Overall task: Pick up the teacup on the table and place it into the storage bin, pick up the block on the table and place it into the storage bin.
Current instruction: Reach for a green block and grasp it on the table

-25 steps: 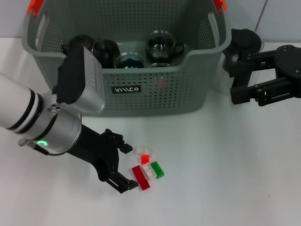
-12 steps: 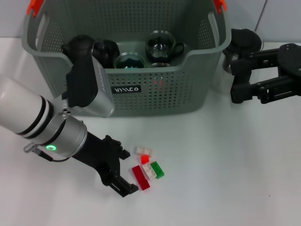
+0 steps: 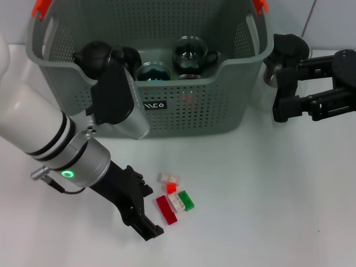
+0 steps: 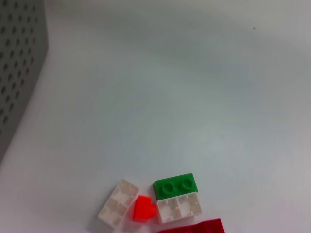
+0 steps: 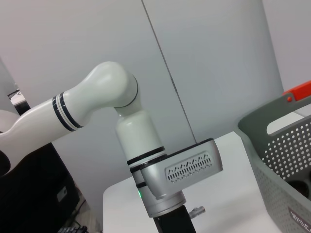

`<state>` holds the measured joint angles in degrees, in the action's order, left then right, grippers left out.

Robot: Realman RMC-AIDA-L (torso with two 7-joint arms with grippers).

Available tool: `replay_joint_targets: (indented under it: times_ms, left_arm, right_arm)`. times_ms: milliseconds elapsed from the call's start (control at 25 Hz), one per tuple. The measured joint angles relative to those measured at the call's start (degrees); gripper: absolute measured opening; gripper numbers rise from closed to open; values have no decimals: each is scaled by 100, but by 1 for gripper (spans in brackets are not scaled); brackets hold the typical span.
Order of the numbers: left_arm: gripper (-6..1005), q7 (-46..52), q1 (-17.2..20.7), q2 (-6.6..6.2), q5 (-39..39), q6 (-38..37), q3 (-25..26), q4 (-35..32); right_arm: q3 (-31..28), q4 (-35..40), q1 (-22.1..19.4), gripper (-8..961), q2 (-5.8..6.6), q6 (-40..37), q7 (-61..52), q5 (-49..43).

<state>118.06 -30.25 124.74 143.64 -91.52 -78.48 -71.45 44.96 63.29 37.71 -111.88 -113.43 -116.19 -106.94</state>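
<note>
The storage bin [image 3: 150,72] sits unmoved at the table's [image 3: 267,200] back, teacups [image 3: 192,55] inside. The left gripper [image 3: 149,210], fingers open, has slid nearer beside the blocks [image 3: 173,198]. The right gripper [image 3: 281,92] remains parked open at the bin's right.

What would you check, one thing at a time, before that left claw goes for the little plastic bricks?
1. Left gripper open: ok, jaws apart.
2. Left gripper beside the dark red brick: ok, not yet around it.
3. Bricks free on the table: ok, green brick and white brick lie flat, touching.
4. Storage bin has room: ok, glass teacups leave space.
5. Right gripper out of the way: ok, beside the bin.
</note>
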Motion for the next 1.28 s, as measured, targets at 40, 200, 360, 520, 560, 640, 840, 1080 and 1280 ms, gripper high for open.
replay_joint_targets:
  times_ms: [40, 200, 360, 520, 560, 640, 840, 1080, 1280]
  left_arm:
    - [952, 53, 0, 3, -7, 43, -38, 11]
    - [952, 238, -18, 6, -34, 232, -175, 112]
    - [952, 328, -37, 6, -104, 349, -261, 211]
    - [952, 420, -49, 6, -123, 507, -402, 321]
    - [952, 442, -53, 6, -123, 534, -429, 339]
    - [953, 488, -67, 6, -124, 625, -469, 380]
    - [952, 570, -115, 6, -121, 819, -565, 526]
    - [952, 613, -128, 6, -62, 999, -708, 603]
    - [951, 626, -138, 6, -43, 1108, -773, 611]
  right_arm:
    - [-9, 0, -1, 899, 0, -1, 11, -1]
    - [-39, 0, -8, 899, 7, -4, 28, -3]
    - [-47, -3, -24, 900, 21, -4, 43, -3]
    - [-49, -32, -28, 900, 36, -5, 50, -2]
    - [-49, -43, -30, 900, 42, -5, 51, -3]
    - [-49, -54, -35, 900, 50, -5, 68, -2]
    - [-52, -63, -59, 900, 53, -3, 100, -2]
    - [-105, -71, -75, 899, 53, -3, 105, 1]
    - [-119, -74, -80, 899, 53, -3, 107, 5]
